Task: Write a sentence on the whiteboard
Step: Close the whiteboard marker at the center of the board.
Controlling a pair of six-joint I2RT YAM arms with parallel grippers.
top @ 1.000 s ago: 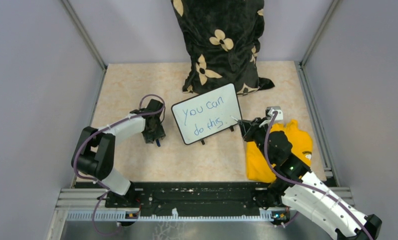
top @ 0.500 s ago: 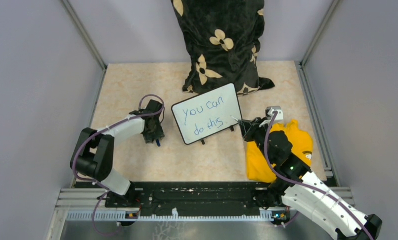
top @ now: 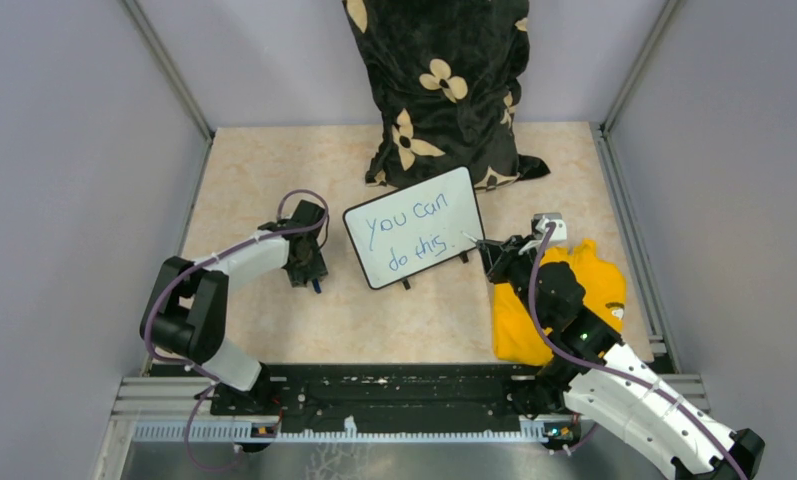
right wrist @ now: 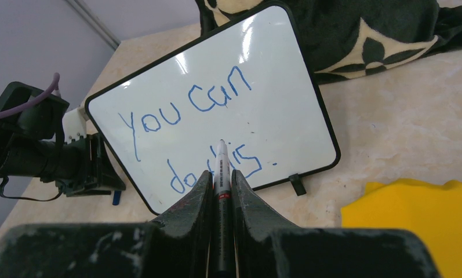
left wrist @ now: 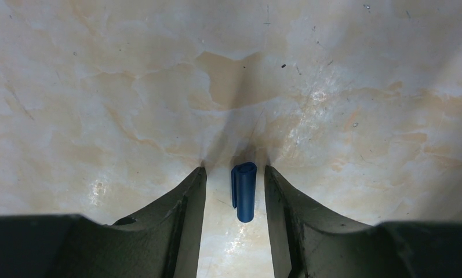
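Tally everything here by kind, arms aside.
whiteboard: 1
marker: 1
cap: 1
cloth: 1
pillow: 1
Total: 5

Left arm (top: 239,258), right arm (top: 629,390): white shells, black joints, purple cables; left gripper (left wrist: 234,172), right gripper (right wrist: 219,175) dark, perhaps matte plastic
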